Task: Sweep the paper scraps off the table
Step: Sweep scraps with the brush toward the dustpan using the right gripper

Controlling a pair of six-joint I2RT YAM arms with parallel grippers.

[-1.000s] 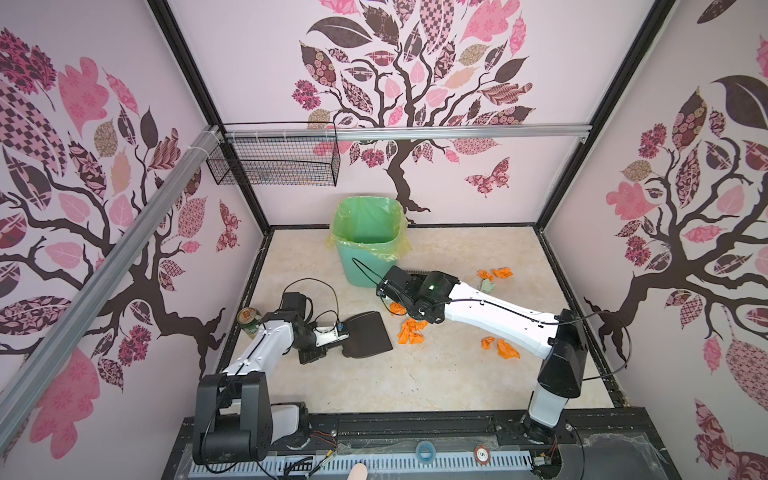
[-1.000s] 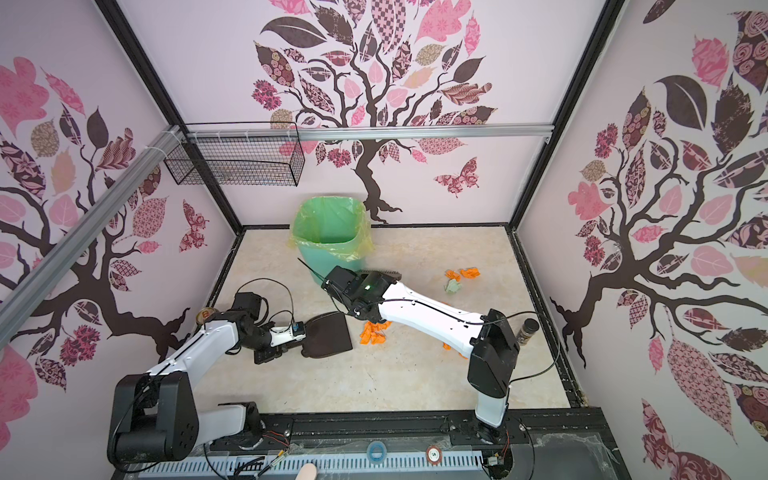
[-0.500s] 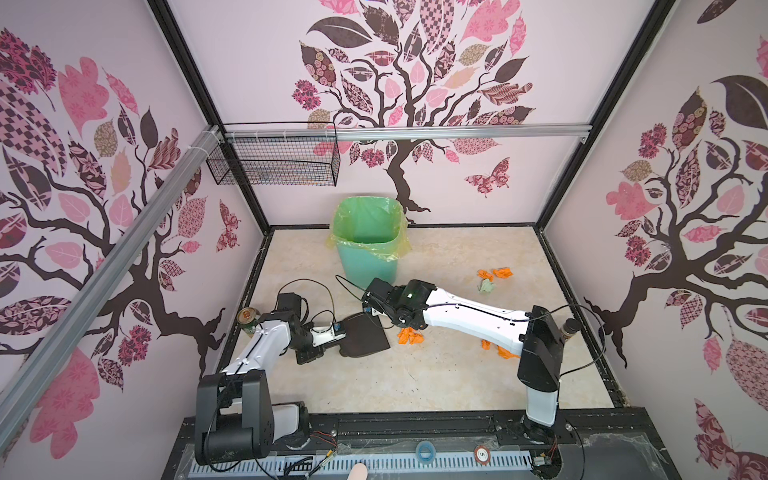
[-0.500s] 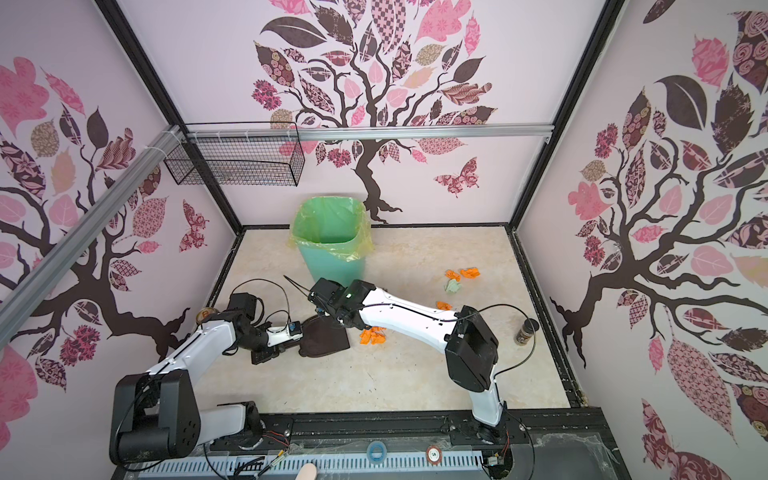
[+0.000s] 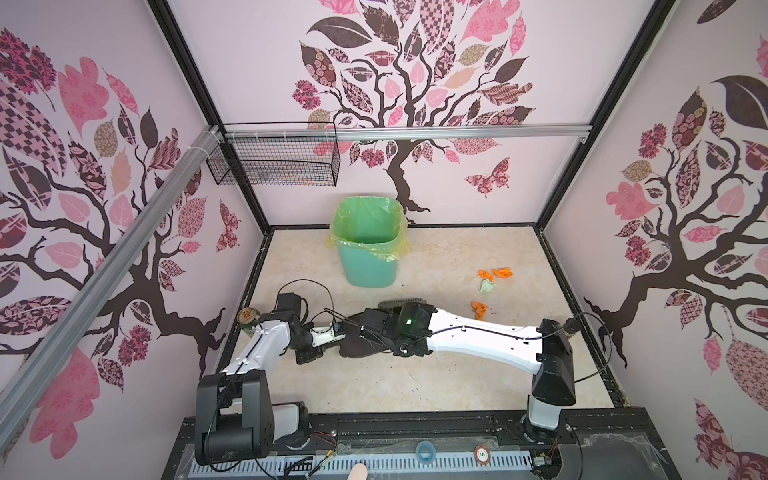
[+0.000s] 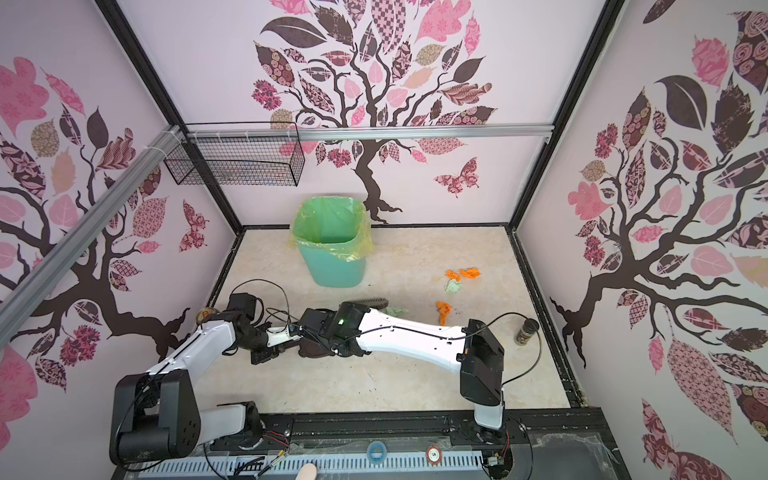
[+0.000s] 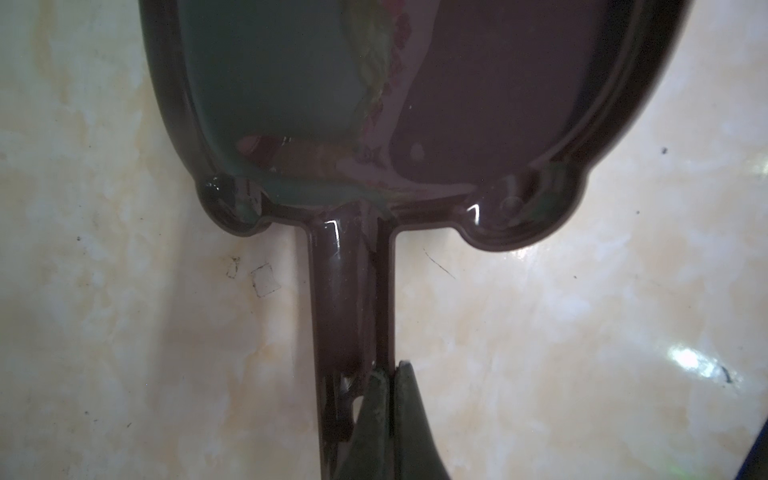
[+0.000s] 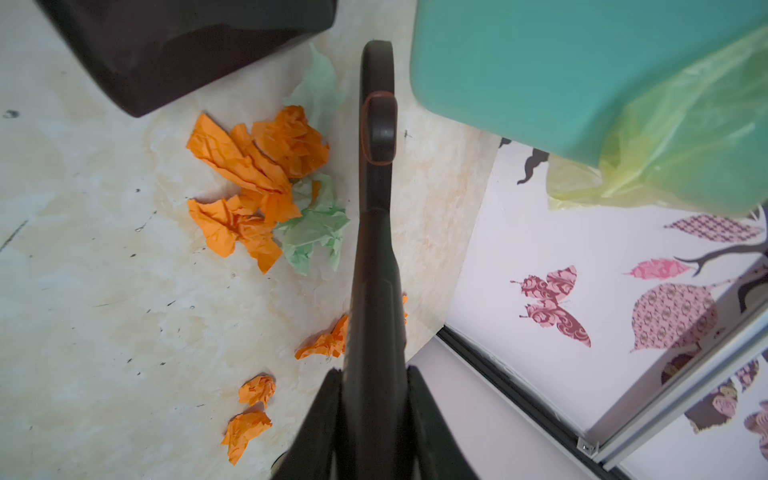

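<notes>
item one, your left gripper (image 7: 388,386): pinched on the dustpan (image 7: 415,104) handle, pan on the table (image 5: 415,382) toward 8 o'clock. item two, bin (image 5: 368,257): toward 11 o'clock. item three, your right gripper (image 8: 374,386): clamped on the brush (image 8: 376,208). item four, paper scraps (image 8: 257,187): orange and mint, heaped between pan and brush; strays toward 2 o'clock.
</notes>
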